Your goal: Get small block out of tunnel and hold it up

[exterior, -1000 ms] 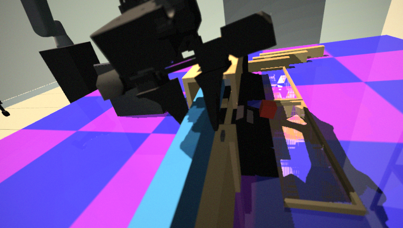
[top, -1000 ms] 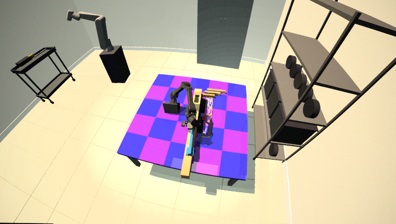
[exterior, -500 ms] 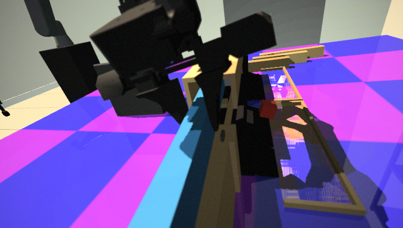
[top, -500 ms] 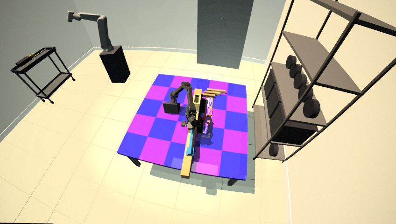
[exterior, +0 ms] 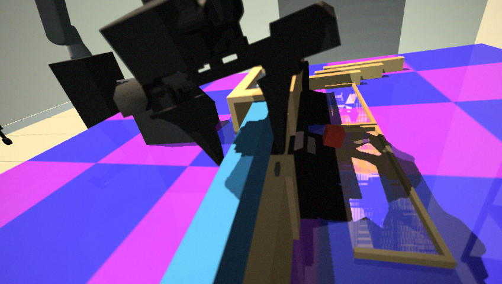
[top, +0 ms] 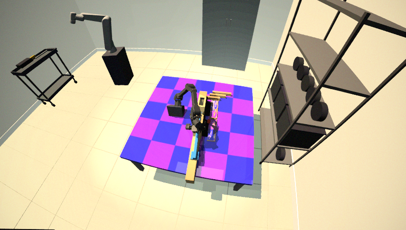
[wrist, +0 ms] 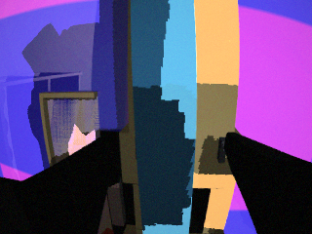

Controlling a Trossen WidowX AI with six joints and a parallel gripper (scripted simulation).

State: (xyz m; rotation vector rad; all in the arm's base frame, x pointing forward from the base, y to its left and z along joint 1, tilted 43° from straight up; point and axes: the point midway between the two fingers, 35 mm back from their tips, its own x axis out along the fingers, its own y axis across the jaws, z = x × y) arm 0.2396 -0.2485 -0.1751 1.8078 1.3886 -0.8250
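Straddling the blue bar (top: 195, 145) (exterior: 208, 218) (wrist: 181, 49), long axis towards the desk's (top: 239, 148) (exterior: 134, 214) (wrist: 278, 73) near edge, the pincer (top: 197, 129) (exterior: 248, 158) (wrist: 171, 142) hangs released, the red block (top: 208, 120) (exterior: 333, 136) (wrist: 106, 231) beside it, rightward from above

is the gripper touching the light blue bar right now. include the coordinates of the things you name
Apart: the wrist view shows a strip of wood between the gripper's (wrist: 176, 134) right-hand finger and the light blue bar (wrist: 179, 58).

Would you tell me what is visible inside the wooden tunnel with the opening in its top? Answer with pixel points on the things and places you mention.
Through its near end, the wooden tunnel (top: 202, 94) (exterior: 243, 92) shows a shaded inner wall; a blue bar (top: 195, 146) (exterior: 211, 197) (wrist: 181, 73) and the gripper (exterior: 248, 158) (wrist: 171, 142) cover the rest.
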